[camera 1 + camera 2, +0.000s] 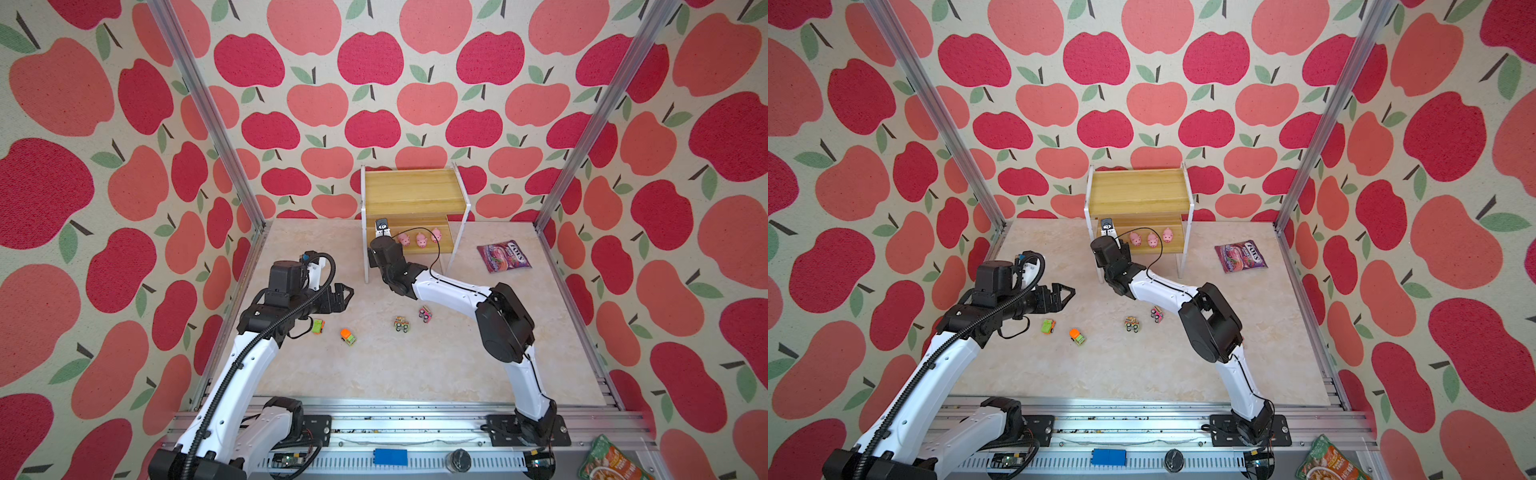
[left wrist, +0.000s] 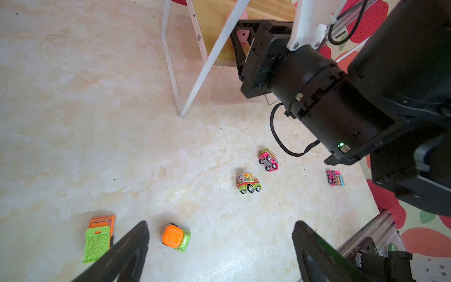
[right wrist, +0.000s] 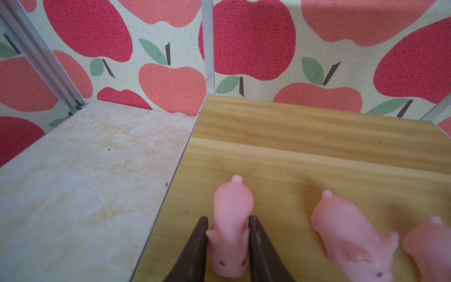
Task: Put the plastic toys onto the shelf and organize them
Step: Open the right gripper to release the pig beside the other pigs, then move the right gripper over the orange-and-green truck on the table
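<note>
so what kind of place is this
Probably a staged robot test cell: aluminium frame posts, apple-print cloth walls, and a left arm and right arm bolted to a metal rail along the table.

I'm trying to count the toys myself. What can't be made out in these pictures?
- Fourth pig: in both top views, hidden behind the right arm.
- Pink-and-blue car: hidden under that arm in both top views.
- Right fingers beside that pig: gripping or just touching, unclear in the right wrist view.
- Outermost pig: cut off by the right wrist view's edge.
</note>
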